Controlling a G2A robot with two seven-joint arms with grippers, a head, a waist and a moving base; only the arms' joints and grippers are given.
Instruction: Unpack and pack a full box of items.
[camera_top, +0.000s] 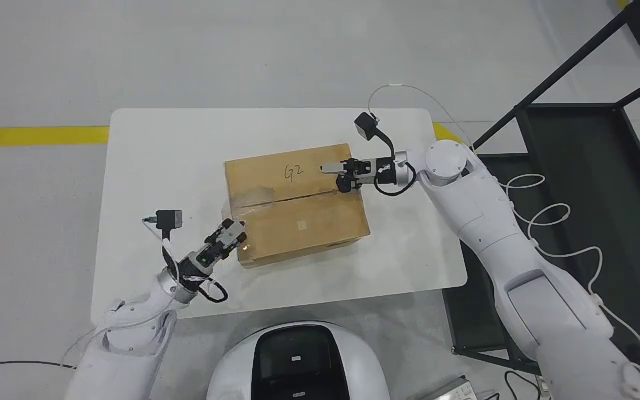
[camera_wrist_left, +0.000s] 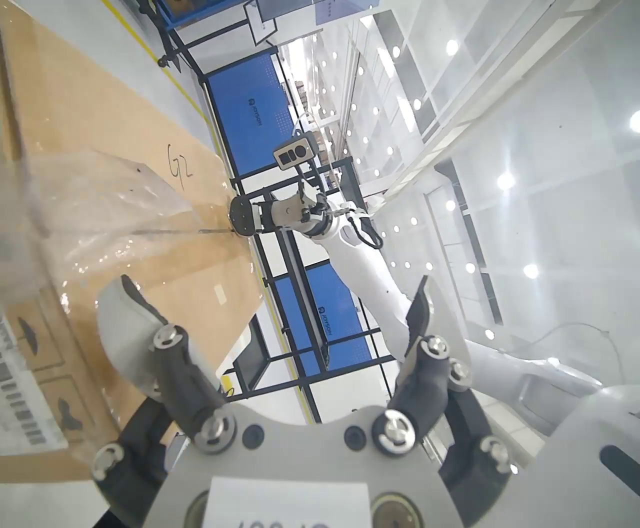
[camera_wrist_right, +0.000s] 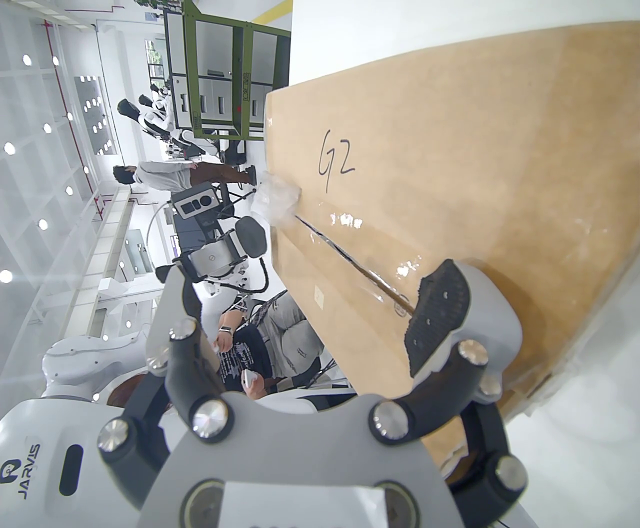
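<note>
At the lower left of the top view you had the left gripper (camera_top: 234, 234), fingers spread, at the near left corner of the box (camera_top: 295, 205). You could not tell from there whether a finger touched the cardboard. In the left wrist view the left gripper (camera_wrist_left: 272, 300) gaped wide with nothing between its fingers. There the box (camera_wrist_left: 100, 125) was cut off by the frame edge, and a crumpled flap of clear tape (camera_wrist_left: 100, 200) stood up from its centre seam, clouding the cardboard behind it.

The box lay in the middle of the white table (camera_top: 150, 170) with its flaps closed, so whatever it held was hidden from you. A handwritten mark (camera_top: 294, 172) sat on its top.

At the box's right edge, centre right of the top view, the right gripper (camera_top: 342, 177) sat level with the seam. In the right wrist view the right gripper (camera_wrist_right: 310, 300) was spread as well. One finger (camera_wrist_right: 440, 305) lay over the box top (camera_wrist_right: 475, 150) beside the seam and the other was out past the box's edge. Whether that finger touched the box was too close to call.
</note>
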